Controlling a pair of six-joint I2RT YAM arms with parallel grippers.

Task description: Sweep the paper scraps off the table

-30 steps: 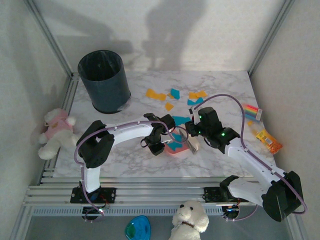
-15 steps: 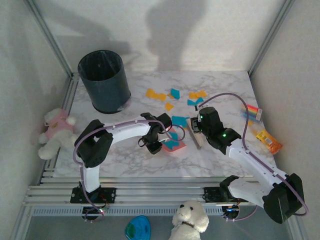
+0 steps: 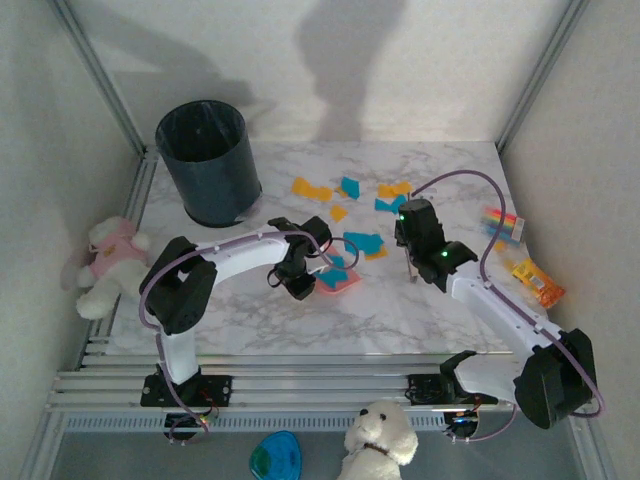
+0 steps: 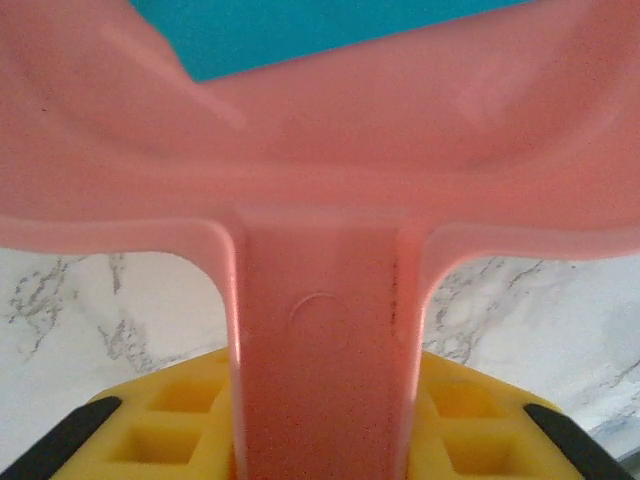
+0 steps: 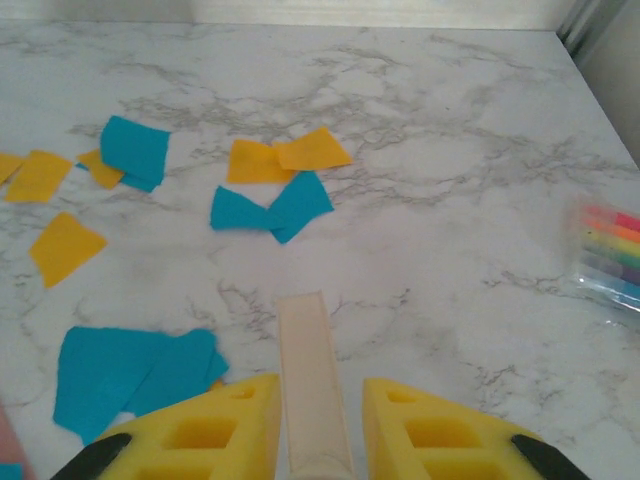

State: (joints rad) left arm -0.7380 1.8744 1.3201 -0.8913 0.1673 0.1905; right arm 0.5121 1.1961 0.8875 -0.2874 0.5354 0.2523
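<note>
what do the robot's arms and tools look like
Both the left arm and right arm have white links, black joints and a lilac cable looped alongside. Small green lights glow near the right wrist. The left tool and right tool have yellow fingers with square recesses and black outer corners.

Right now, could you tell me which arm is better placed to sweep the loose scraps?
Right: the right gripper holds the brush just short of the paper scraps; the left gripper only holds the dustpan.
</note>
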